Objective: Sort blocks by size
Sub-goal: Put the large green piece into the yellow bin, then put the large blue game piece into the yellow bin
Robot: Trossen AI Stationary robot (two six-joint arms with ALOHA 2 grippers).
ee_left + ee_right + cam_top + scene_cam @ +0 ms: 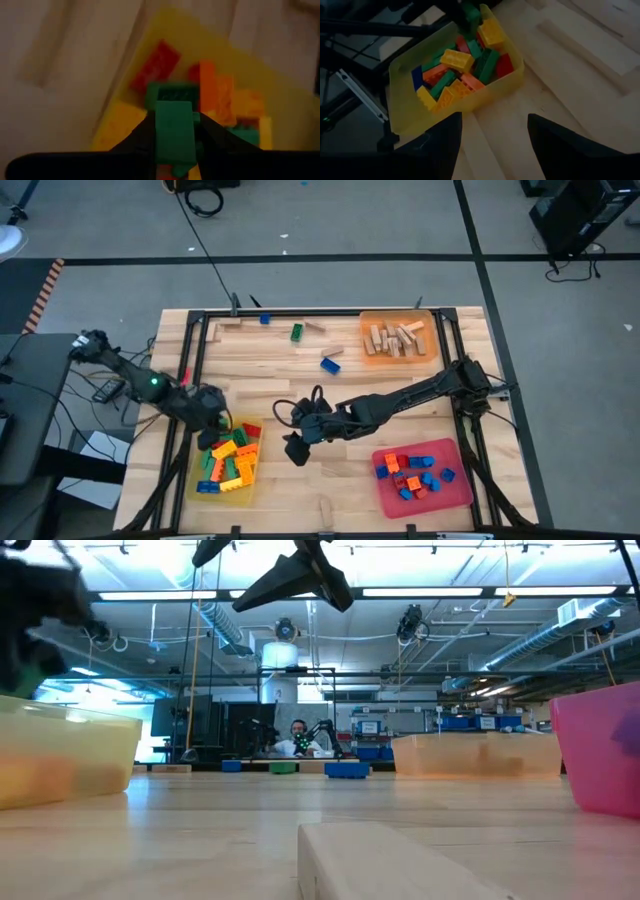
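Looking straight down: left hand point(213, 420) sits at the upper edge of the yellow tray point(197, 493), which is packed with big bricks point(232, 463) in yellow, orange, red, green and blue. Right hand point(297, 448) hangs mid-table, between yellow tray and red tray point(459, 494); small blue and orange bricks point(412, 476) fill the red one. Orange tray point(367, 322) at the far right corner holds tan wooden pieces point(396, 337). Loose on the table point(400, 400) toward the far edge: a blue brick point(330, 364), a green brick point(297, 332), a smaller blue one point(265, 319), three wooden pieces point(316, 327). Another wooden piece lies at the near edge.

Low view: wooden block point(400, 862) close in the foreground, yellow tray wall at left, red tray wall at right, orange tray farther back. A dark arm part shows overhead. Person seated in the room beyond.

Left wrist: fingers point(139, 137) clamped on a green block point(174, 130), held above the yellow tray's bricks.

Right wrist: fingers point(555, 135) spread wide, nothing between them, bare table below; yellow tray ahead, with the left hand and its green block at its far rim.
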